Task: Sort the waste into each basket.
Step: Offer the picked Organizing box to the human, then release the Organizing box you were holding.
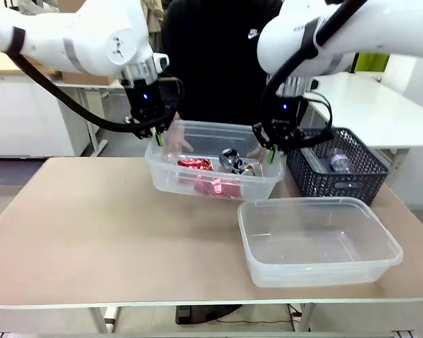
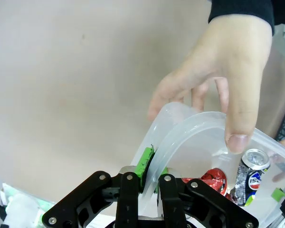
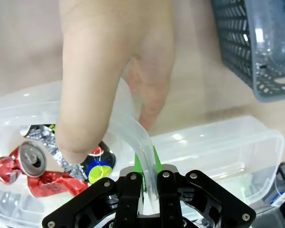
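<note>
Two-sided grip on the waste tub [image 1: 166,174], upper middle of frame: clamped on its left rim with the left jaws, on its right rim with the right jaws, both wrists pointing straight down. Holds crushed cans [image 1: 234,162] and red wrappers [image 1: 196,164]. Shares the rim with a person's hand [image 2: 218,90]. Likely about to be released; next calls for opening both jaws.
</note>
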Robot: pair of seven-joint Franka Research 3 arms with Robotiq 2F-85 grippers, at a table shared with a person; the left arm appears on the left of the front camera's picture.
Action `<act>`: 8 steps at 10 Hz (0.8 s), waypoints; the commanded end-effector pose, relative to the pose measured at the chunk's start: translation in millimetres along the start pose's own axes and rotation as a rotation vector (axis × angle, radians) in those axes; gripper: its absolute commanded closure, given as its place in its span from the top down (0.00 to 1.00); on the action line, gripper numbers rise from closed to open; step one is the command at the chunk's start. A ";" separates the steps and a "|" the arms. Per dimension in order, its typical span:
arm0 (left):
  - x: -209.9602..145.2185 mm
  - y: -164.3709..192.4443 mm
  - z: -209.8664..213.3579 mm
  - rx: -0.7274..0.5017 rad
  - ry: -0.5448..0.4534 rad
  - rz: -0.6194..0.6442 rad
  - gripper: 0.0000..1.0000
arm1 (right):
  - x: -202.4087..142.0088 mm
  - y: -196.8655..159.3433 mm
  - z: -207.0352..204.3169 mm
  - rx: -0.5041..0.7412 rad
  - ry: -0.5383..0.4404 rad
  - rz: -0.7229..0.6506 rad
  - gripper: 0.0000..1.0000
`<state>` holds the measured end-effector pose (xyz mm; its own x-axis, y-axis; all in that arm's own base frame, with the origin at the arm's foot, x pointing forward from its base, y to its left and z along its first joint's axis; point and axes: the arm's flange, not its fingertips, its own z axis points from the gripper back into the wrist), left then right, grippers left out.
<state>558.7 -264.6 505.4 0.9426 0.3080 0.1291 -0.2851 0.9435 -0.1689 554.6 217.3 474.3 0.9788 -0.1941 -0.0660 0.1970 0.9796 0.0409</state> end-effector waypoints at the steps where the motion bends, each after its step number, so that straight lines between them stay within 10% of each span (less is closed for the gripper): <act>1: -0.2 -2.0 2.5 -0.011 -0.010 -0.012 0.06 | -3.1 -0.7 1.1 -0.013 -0.009 0.000 0.05; 8: -0.2 -2.0 2.5 -0.011 -0.010 -0.012 0.06 | -3.1 -0.7 1.1 -0.013 -0.009 0.000 0.05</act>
<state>557.5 -265.9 502.4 0.9546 0.2702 0.1258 -0.2502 0.9558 -0.1544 555.4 215.3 477.9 0.9798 -0.1933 -0.0517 0.1952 0.9801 0.0350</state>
